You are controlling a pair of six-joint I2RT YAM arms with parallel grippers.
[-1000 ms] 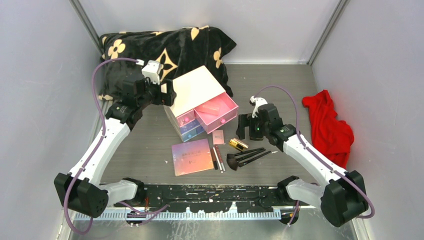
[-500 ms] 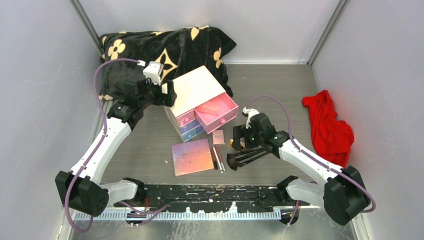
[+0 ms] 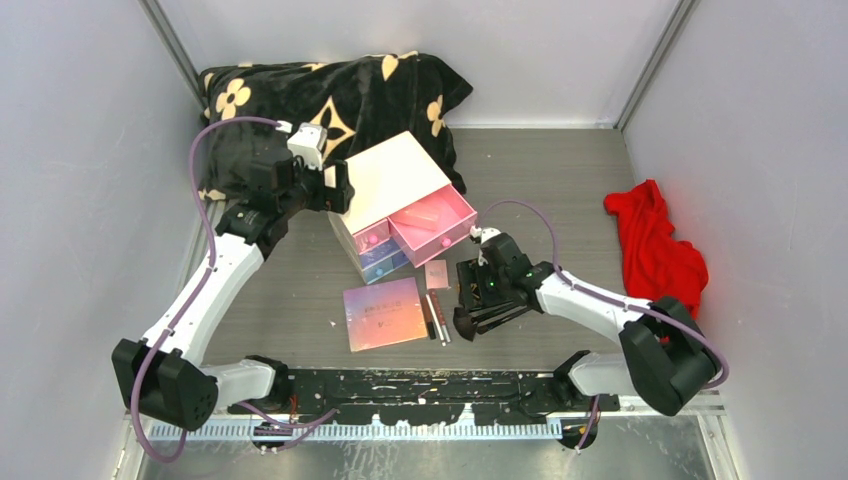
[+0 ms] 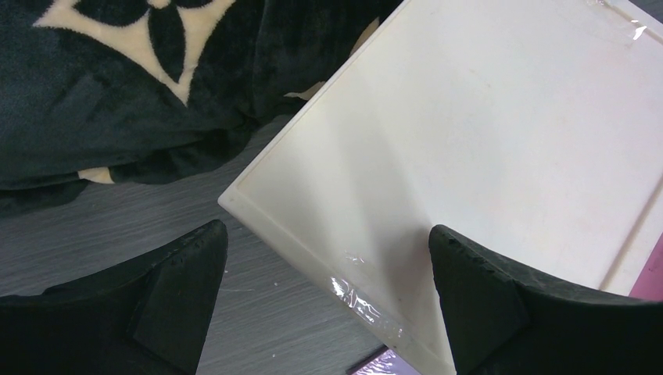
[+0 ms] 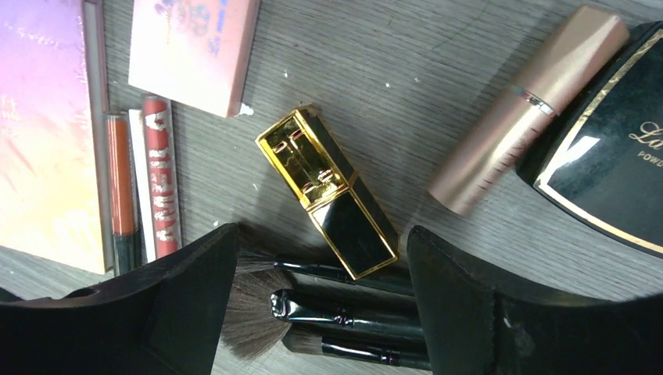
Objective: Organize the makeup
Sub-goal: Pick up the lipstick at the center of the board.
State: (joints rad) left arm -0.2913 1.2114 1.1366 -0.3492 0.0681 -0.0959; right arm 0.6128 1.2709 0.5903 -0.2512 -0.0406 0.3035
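Note:
My right gripper [image 3: 476,292] is open and low over the makeup. In the right wrist view its jaws [image 5: 320,258] straddle the gold tube [image 5: 328,191] and the heads of the black-handled brushes [image 5: 344,312], touching neither. The brushes [image 3: 500,314] lie on the table. The tiny pink square compact [image 3: 437,273] [image 5: 194,51], thin sticks [image 3: 435,318] [image 5: 156,176] and iridescent palette [image 3: 385,313] [image 5: 43,125] lie to the left. A rose-gold tube [image 5: 525,109] and the black round compact [image 5: 606,168] lie to the right. My left gripper [image 3: 335,187] [image 4: 327,234] is open astride a corner of the cream box [image 4: 485,141].
The cream box [image 3: 390,180] stands mid-table with its top pink drawer [image 3: 432,222] pulled open. A black floral blanket [image 3: 320,95] lies behind it at the back left. A red cloth [image 3: 655,250] lies at the right. Grey walls close in on three sides.
My right gripper has moved left and down, from beside the open drawer to over the gold tube and brushes. The left arm has hardly moved.

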